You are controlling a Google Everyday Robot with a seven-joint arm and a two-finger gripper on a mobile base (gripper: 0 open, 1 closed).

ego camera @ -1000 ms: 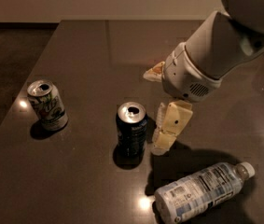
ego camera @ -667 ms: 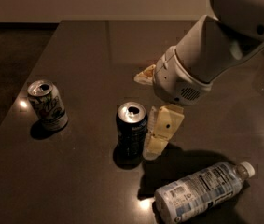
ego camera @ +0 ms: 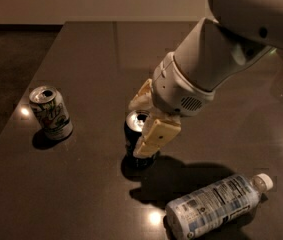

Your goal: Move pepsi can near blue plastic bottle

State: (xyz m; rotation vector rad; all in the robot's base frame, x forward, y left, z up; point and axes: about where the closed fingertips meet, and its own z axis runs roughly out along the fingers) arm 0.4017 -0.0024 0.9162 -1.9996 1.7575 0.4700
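**Gripper straddling the can: square up the grasp first**

Nearest, the bottle [ego camera: 216, 204] lies on its side at the front of the table [ego camera: 81, 194], with its cap [ego camera: 264, 180] pointing right and away. It looks free to roll. So the can should go down just beside it without bumping it, and the bare patch to the left of its base seems the safest spot.

Just behind stands the can [ego camera: 129, 135], upright, near the bottle but apart from it. The gripper [ego camera: 137, 129] is down over the can with its fingers spread. One crosses the can's near-right side and the other shows behind the rim. Whether the pads touch metal cannot be told, and nothing looks held yet.

I judge the step in hand to be the grasp. The squeeze should be centred at mid-height, since an off-centre one could tip or skid a light can on this slick top. After that, a low lift, a short carry toward the bottle and a flat set-down should do.

The can is dark navy with a silver top and an open mouth. The near finger hides much of its body, and no logo shows.

Farther left, the green can [ego camera: 51, 113] stands well apart, out of the path.
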